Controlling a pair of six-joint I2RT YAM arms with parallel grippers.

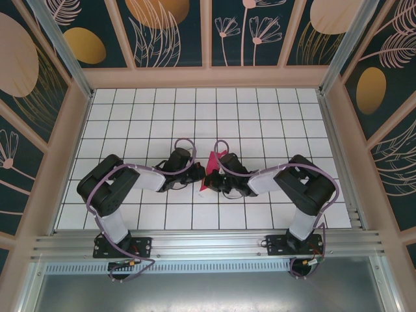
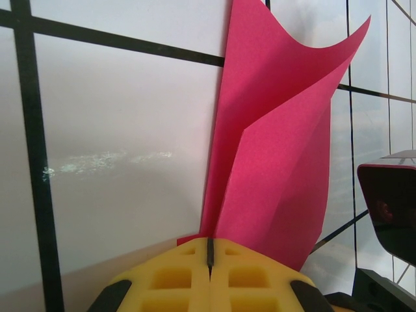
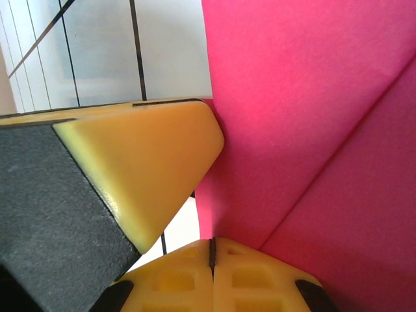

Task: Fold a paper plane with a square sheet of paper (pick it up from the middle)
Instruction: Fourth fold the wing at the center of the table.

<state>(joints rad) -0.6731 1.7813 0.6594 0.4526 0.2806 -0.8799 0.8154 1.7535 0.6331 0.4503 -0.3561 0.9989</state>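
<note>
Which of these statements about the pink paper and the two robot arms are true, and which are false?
1. The sheet of paper is pink. True.
2. It lies flat and unfolded. False: it is creased, and its layers rise in curves from where it is gripped.
3. The left pincer and the right pincer are both shut on it. True.
4. The table is bare wood. False: it is white with dark grid lines.
</note>
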